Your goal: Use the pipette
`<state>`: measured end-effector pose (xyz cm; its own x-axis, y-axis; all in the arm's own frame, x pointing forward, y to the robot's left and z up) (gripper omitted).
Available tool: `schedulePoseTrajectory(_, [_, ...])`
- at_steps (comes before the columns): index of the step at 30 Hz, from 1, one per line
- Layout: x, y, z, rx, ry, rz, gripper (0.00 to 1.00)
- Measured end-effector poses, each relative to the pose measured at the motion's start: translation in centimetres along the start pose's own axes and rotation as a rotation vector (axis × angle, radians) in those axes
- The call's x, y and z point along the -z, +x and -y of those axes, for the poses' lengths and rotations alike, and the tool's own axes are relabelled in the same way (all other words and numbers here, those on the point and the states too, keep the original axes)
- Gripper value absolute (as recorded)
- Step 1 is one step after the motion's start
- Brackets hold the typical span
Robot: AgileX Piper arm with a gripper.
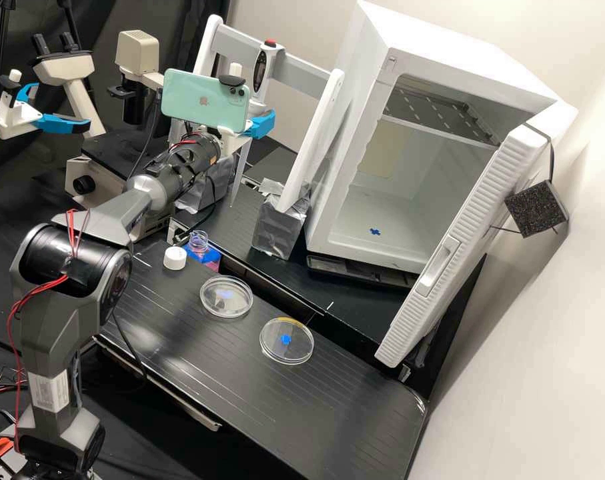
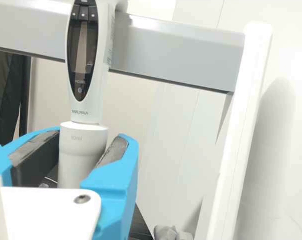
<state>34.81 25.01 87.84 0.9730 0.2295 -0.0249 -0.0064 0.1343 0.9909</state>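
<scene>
In the high view my gripper (image 1: 259, 125) is at the back of the bench, behind a mint green phone on the arm. The white pipette (image 1: 269, 57), with a red button and dark display, stands upright there against the rack's grey crossbar; its long pale tip hangs below the blue fingers. In the wrist view the pipette (image 2: 84, 150) is between the pads of my gripper (image 2: 87, 152), which is shut on its wide lower body; the display is above them. Two clear dishes, the left dish (image 1: 226, 296) and the right dish (image 1: 286, 341), lie on the bench.
A white cap (image 1: 175, 258) and an uncapped clear bottle (image 1: 199, 243) stand left of the dishes. The rack's white post (image 1: 313, 140) rises right of the pipette, beside an open white incubator (image 1: 382, 220). A microscope (image 1: 92, 180) and a second arm's gripper are at left.
</scene>
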Motion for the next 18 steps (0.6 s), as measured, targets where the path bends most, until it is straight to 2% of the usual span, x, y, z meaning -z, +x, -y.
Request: schedulePoseTrajectory(18, [0.54, -0.50, -0.26, 0.016, -0.003, -0.016, 0.00])
